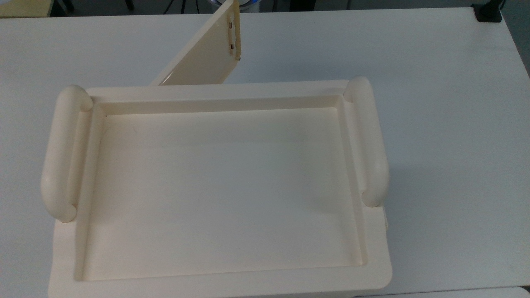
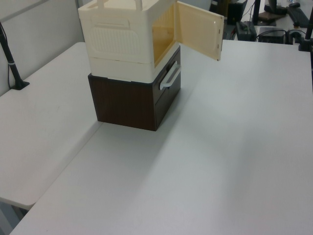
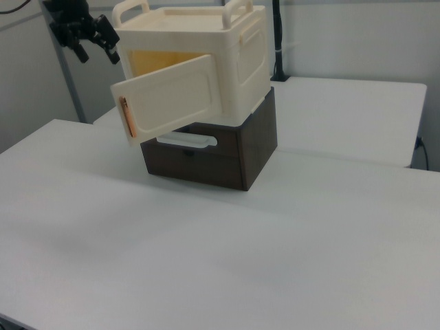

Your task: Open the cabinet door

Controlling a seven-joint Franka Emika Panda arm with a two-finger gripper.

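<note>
Claw [image 3: 91, 42] spread, clear of cabinet door [image 3: 170, 96]; white table [image 3: 275, 261].

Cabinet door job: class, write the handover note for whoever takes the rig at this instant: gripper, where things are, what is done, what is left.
Gripper: open, holding nothing, raised off the cabinet door's free edge at the right view's upper left.
Cabinet: cream unit sitting on a dark brown drawer box on the white table.
Cabinet door: swung well out from the front on its hinge, orange-lit interior exposed.
Done: door is open.
Left: bring the arm back down and push the door wider.
</note>
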